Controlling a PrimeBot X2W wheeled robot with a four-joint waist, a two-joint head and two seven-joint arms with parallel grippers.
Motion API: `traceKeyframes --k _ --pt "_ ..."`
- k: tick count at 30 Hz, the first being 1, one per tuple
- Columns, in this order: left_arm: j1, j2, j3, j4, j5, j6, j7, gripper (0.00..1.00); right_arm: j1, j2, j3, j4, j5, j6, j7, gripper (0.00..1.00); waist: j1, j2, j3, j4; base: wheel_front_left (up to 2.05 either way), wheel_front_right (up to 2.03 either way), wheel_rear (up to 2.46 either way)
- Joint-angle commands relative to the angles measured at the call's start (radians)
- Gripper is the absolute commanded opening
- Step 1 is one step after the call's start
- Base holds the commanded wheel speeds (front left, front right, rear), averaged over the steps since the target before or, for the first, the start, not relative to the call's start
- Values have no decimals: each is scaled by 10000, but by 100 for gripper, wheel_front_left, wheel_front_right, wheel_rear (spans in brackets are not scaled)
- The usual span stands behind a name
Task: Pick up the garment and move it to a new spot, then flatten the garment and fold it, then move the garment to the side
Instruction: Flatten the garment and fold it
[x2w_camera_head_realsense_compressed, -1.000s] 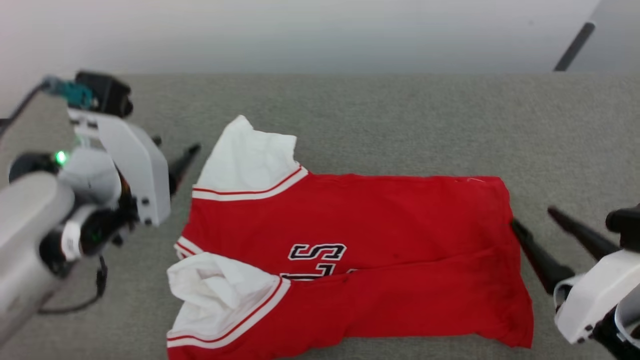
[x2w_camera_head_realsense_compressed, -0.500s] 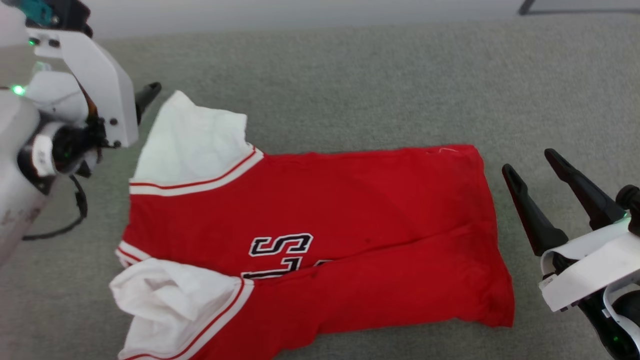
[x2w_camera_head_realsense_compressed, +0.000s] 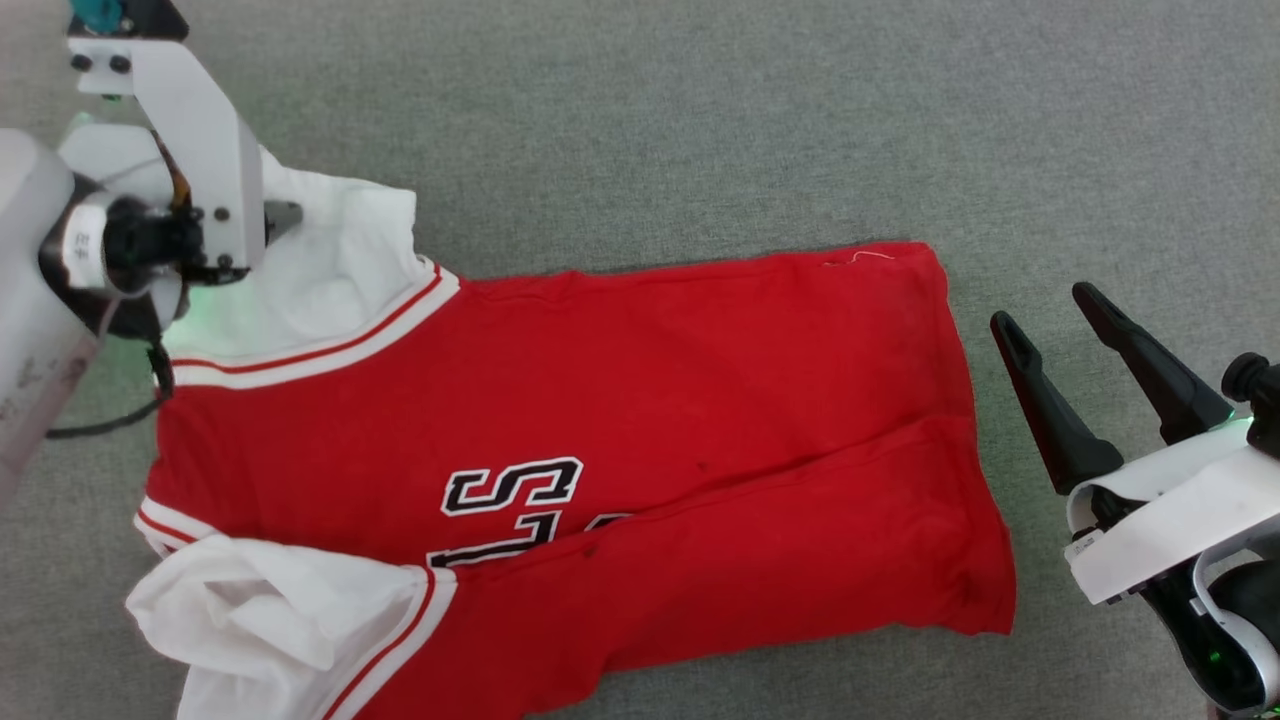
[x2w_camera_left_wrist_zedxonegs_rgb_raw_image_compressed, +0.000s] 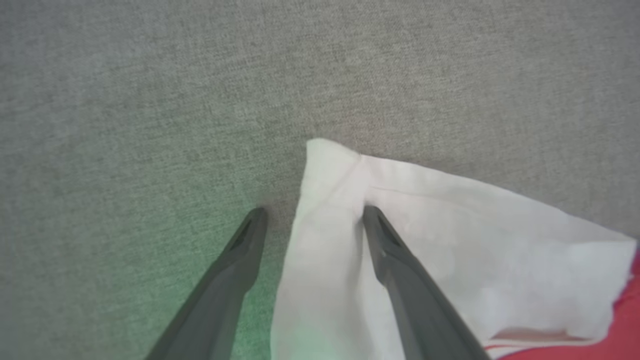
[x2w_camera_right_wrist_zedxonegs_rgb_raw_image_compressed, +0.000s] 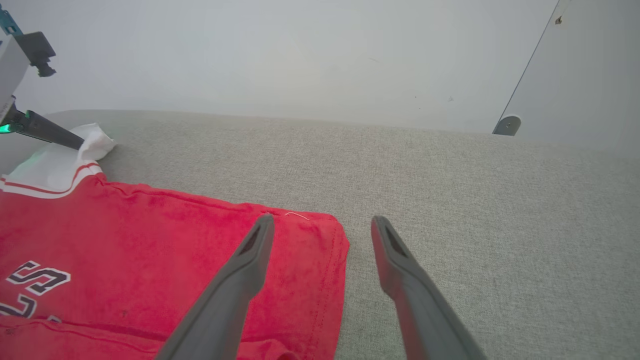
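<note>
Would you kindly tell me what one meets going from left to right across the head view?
Left gripper, open over the white sleeve → garment → strip of bare grey surface → right gripper, open.

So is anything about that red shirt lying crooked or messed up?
Slightly. The garment lies mostly flat, but its near white sleeve is crumpled into a bunch, and a fold across the body covers the lower part of the dark lettering. A small loose white thread sits at its far right corner.
</note>
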Motion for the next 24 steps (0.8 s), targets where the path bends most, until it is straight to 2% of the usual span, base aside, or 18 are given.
traceKeyframes --k 1,3,4,5,7,13,24 --pt "-35 -86 -100 101 -54 22 160 100 -182 25 15 40 65 -11 -24 100 0 0 85 -28 0 0 0" --pt "18 -171 -154 226 -75 28 275 100 -186 40 27 63 89 -11 -7 100 0 0 100 -6 0 0 0" --pt "33 -221 -152 282 -104 15 309 87 -201 39 26 79 95 -11 8 100 0 0 101 7 0 0 0" --pt "44 -276 -141 335 -132 5 299 49 -225 36 40 93 140 -11 37 100 0 0 101 18 0 0 0" --pt "70 -393 -38 446 -231 39 174 0 -276 40 49 127 266 -11 152 100 0 0 93 47 0 0 0" --pt "20 -708 -13 720 -166 -249 -145 0 -449 -90 -32 286 473 -11 996 100 0 0 -52 202 0 0 0" --pt "-246 -1547 -26 1336 -200 -631 -375 0 -1506 -465 -266 1035 623 -11 3772 100 0 0 -221 760 0 0 0"
